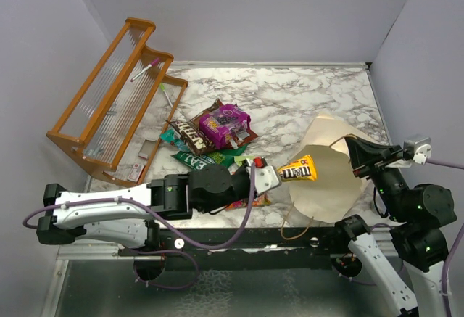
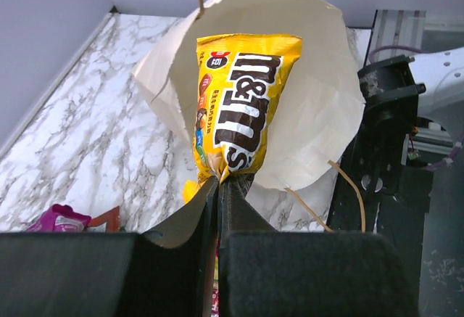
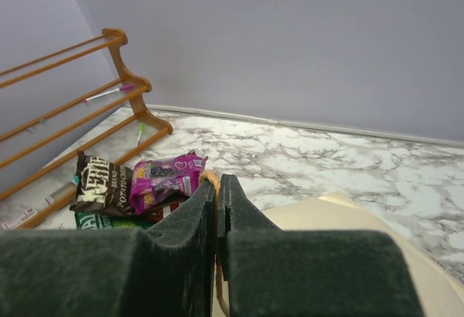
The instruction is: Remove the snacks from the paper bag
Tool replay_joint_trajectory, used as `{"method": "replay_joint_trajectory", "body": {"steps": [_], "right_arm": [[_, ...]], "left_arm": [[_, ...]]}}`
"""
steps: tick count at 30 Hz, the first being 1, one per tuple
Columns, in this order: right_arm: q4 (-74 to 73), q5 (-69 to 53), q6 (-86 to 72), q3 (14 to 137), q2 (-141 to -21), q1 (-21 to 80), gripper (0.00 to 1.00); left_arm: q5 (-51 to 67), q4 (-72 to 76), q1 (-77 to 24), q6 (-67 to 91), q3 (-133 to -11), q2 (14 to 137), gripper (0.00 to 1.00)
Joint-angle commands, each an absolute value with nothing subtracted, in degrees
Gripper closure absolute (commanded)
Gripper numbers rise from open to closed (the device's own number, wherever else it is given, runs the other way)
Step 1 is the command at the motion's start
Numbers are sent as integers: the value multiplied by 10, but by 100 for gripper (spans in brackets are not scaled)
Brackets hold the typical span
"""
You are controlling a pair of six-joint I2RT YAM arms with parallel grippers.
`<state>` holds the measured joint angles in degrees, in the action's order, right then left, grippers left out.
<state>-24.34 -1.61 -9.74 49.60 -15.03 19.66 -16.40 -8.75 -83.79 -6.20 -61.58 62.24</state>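
The beige paper bag (image 1: 330,172) lies on the marble table at the right, its mouth facing left; it also shows in the left wrist view (image 2: 319,92). My left gripper (image 1: 270,175) is shut on the corner of a yellow M&M's packet (image 1: 299,170), held in front of the bag's mouth (image 2: 243,106). My right gripper (image 1: 353,143) is shut on the bag's brown cord handle (image 3: 210,179) and holds it up. Other snacks lie in a pile at centre: a magenta-purple packet (image 1: 223,123), brown packets (image 1: 192,134), a green bag (image 1: 199,160).
An orange wooden rack (image 1: 112,96) stands at the back left with a pen on it. A second cord handle (image 1: 299,226) hangs over the table's near edge. Grey walls close in the table on three sides.
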Motion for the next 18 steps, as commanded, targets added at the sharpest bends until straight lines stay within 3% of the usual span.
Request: {"method": "replay_joint_trajectory", "body": {"steps": [1,7,12,18], "right_arm": [[-224,11,-105,486,-136,197,98],[-218,-2,-105,487,-138,197,98],[-217,-15,-104,496,-146,197,98],[-223,-25,-106,512,-153,197,98]], "left_arm": [[-233,-87,-839,-71,-611,577,100],[-436,-56,-804,-19,-548,544,100],[-328,-110,-634,102,-528,567,100],[-218,-93,-550,126,-496,652,100]]}}
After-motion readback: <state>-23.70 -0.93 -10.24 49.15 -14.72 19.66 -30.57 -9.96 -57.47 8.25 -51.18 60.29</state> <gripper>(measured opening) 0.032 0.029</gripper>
